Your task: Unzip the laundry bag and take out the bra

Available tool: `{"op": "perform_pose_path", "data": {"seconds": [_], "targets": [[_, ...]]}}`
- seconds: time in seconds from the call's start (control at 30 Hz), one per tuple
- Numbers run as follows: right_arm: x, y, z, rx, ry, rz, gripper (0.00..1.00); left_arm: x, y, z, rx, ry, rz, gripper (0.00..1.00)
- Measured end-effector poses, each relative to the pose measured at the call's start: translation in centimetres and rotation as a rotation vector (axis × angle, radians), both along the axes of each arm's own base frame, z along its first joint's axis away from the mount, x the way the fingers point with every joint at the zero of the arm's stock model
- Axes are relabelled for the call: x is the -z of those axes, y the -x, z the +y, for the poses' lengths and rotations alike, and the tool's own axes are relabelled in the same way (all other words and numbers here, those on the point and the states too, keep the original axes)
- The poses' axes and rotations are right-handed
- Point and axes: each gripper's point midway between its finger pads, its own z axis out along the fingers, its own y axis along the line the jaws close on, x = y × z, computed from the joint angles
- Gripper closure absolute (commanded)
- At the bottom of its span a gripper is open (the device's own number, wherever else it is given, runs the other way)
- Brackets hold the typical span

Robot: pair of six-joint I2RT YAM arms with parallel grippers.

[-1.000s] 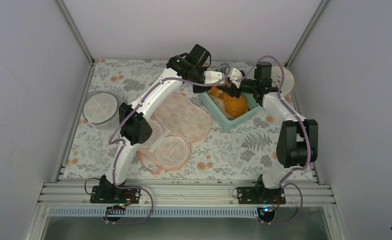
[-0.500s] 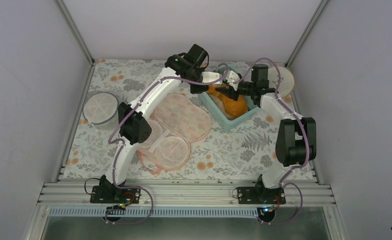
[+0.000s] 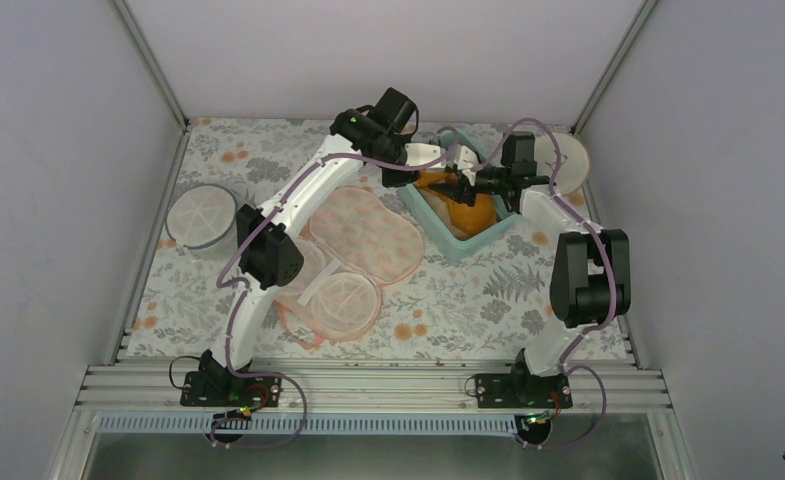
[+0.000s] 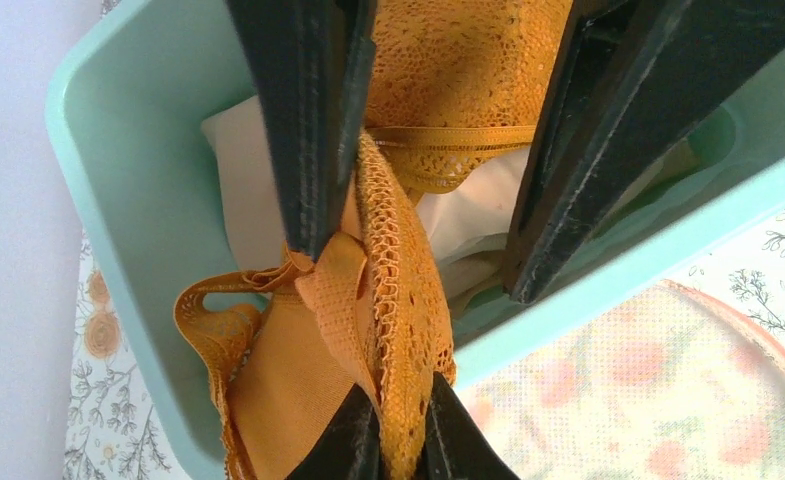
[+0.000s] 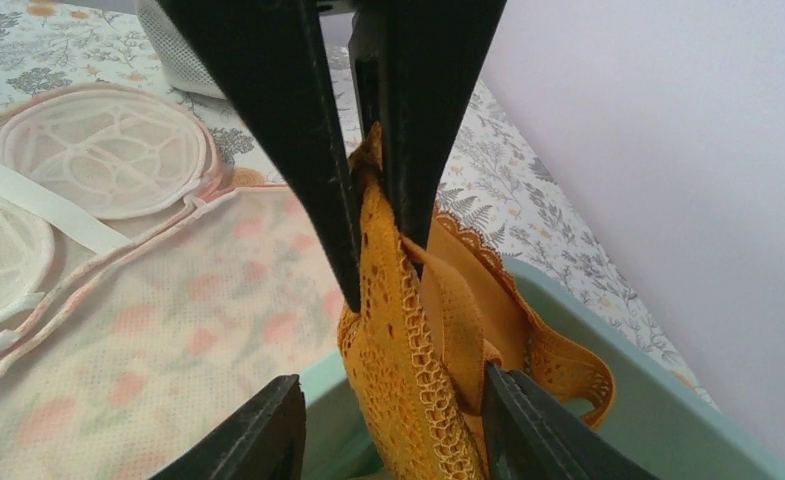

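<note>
The orange lace bra (image 3: 473, 212) hangs partly lifted over the teal bin (image 3: 448, 250), its lower part still inside. My left gripper (image 4: 398, 400) is shut on a fold of the bra (image 4: 298, 370). My right gripper (image 5: 390, 380) is open and straddles the same bra (image 5: 408, 340) from the opposite side. One finger touches the fabric and the other stands apart from it. In the top view the two grippers meet over the bin, left gripper (image 3: 430, 176) and right gripper (image 3: 455, 186). The peach mesh laundry bag (image 3: 368, 235) lies unzipped and spread flat, its white spoked rings showing.
A white cloth (image 4: 458, 210) lies in the bin under the bra. A round white spoked drum (image 3: 201, 217) stands at the left of the floral table. A pale round disc (image 3: 573, 160) sits at the back right. Grey walls close in on three sides.
My right gripper has moved left over the bin up to the left gripper, and its jaws have narrowed around the bra. The left arm and the laundry bag have not moved.
</note>
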Motion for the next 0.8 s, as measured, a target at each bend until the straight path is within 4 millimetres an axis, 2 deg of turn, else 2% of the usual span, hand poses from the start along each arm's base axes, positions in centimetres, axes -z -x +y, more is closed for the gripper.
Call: {"op": "perform_pose_path", "data": {"seconds": [0.1, 0.27, 0.3, 0.33, 0.4, 0.47, 0.57, 0.63, 0.8], "targets": [[0.4, -0.2, 0.0, -0.005, 0.001, 0.002, 0.66, -0.1, -0.2, 0.0, -0.003, 0.005, -0.004, 0.90], [1.1, -0.3, 0.1, -0.007, 0.012, 0.002, 0.94, -0.4, -0.7, 0.0, -0.005, 0.021, -0.016, 0.90], [1.1, -0.3, 0.3, -0.009, 0.012, 0.005, 0.96, -0.4, -0.6, -0.1, -0.003, 0.025, -0.015, 0.89], [1.2, -0.2, 0.3, -0.007, 0.010, 0.016, 0.96, -0.5, -0.6, -0.1, -0.001, 0.028, -0.014, 0.82], [1.1, -0.3, 0.3, 0.003, 0.005, 0.031, 0.96, -0.5, -0.6, -0.2, -0.001, 0.031, -0.014, 0.53], [0.9, -0.4, 0.3, 0.018, -0.018, 0.074, 0.96, -0.6, -0.7, -0.3, -0.007, 0.040, -0.014, 0.39], [0.2, -0.6, 0.2, 0.045, -0.076, 0.164, 0.96, -1.1, -0.9, -0.5, -0.034, 0.063, -0.009, 0.28], [-0.3, -0.7, 0.3, 0.066, -0.116, 0.239, 0.96, -1.7, -0.9, -0.6, -0.043, 0.078, -0.012, 0.26], [-1.2, -0.9, 0.5, 0.112, -0.203, 0.418, 0.96, -5.0, -0.7, 0.0, -0.078, 0.130, -0.038, 0.19]]}}
